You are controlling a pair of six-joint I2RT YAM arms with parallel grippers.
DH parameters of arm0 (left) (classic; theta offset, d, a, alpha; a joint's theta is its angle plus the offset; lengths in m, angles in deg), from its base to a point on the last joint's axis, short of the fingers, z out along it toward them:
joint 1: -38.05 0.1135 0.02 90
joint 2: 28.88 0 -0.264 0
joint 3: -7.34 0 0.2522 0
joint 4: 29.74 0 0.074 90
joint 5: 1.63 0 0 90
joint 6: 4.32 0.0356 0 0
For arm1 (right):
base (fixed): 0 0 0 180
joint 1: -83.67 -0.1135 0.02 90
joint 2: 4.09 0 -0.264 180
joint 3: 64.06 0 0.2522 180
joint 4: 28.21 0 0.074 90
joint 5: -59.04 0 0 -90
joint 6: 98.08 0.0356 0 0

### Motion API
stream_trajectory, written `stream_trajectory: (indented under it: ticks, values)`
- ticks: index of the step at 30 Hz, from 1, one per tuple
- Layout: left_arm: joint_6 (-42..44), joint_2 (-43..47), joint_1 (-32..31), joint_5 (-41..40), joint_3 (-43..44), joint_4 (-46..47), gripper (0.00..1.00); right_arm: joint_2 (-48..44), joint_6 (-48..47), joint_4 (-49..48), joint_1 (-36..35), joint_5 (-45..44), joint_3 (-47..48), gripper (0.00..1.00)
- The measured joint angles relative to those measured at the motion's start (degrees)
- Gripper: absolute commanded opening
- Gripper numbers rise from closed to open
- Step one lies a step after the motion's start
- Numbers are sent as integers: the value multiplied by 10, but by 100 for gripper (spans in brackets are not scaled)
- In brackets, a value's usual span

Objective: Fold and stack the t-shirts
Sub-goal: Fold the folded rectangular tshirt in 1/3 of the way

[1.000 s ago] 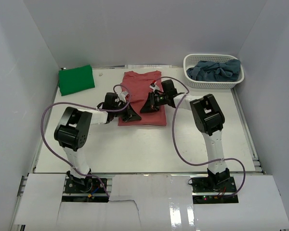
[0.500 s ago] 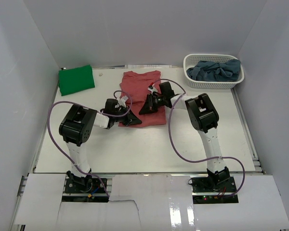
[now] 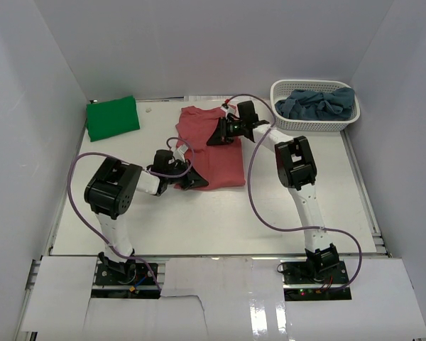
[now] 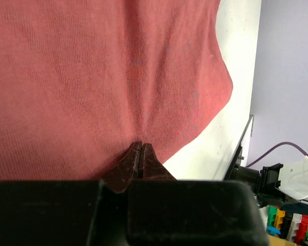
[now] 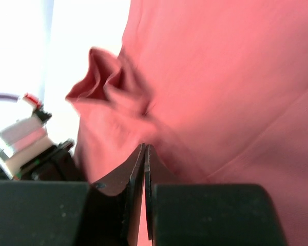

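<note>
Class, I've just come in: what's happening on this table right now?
Two robot arms are working on the salmon-red t-shirt spread in the middle of the table. The left gripper is pinched shut on its near left edge, and the right gripper is shut on cloth farther back. A folded green t-shirt lies far left. The grey-blue t-shirts sit crumpled in the white basket.

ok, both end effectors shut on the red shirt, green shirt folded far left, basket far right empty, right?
Not empty: the top external view shows grey-blue shirts bunched in the basket. The rest holds: left end effector and right end effector shut on the red shirt, green shirt folded far left.
</note>
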Motion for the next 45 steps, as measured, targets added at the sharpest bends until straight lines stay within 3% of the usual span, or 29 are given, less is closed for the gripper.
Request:
stream_trajectory:
  ticks: [6, 11, 25, 45]
  values:
    - [2, 14, -3, 0, -13, -9, 0, 70, -8, 8, 17, -5, 89, 9]
    - [5, 26, -5, -1, -21, -24, 0, 70, -13, 5, 20, -6, 97, 10]
    - [12, 41, -10, -10, -24, -51, 0, -101, -16, 4, 6, 39, -46, 8]
    - [16, 46, -11, -15, -24, -60, 0, -82, -22, 37, -48, 73, -75, 8]
